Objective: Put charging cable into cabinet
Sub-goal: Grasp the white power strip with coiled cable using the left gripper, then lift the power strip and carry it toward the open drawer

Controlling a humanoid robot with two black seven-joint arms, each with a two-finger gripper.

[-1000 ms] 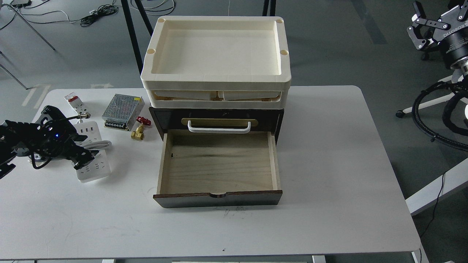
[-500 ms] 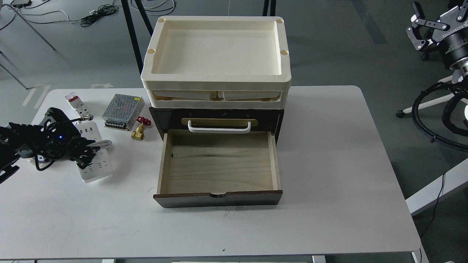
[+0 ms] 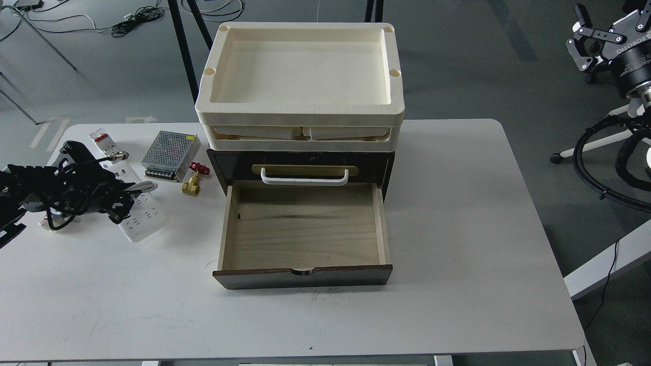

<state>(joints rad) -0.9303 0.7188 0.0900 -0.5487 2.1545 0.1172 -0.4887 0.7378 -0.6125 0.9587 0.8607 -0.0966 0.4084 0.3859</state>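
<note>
The charging cable (image 3: 147, 219), a white power strip with its cord coiled round it, is held slanted above the left of the white table. My left gripper (image 3: 119, 204) comes in from the left and is shut on the strip's middle; its fingers hide part of the strip. The dark brown cabinet (image 3: 219, 163) stands mid-table with its pale wooden drawer (image 3: 305, 231) pulled open and empty, to the right of the strip. A white bar handle (image 3: 304, 178) sits above the drawer. My right gripper (image 3: 580, 43) is open and empty, off the table at the far upper right.
Cream trays (image 3: 300, 109) are stacked on the cabinet. Behind the strip lie a small white red-switched block (image 3: 104, 142), a silver mesh box (image 3: 170, 155) and a brass valve with a red handle (image 3: 193, 180). Black hoses (image 3: 605, 168) hang beyond the table's right edge.
My left gripper has moved the power strip to the right and a little back, towards the cabinet, and turned it. The right arm has barely moved.
</note>
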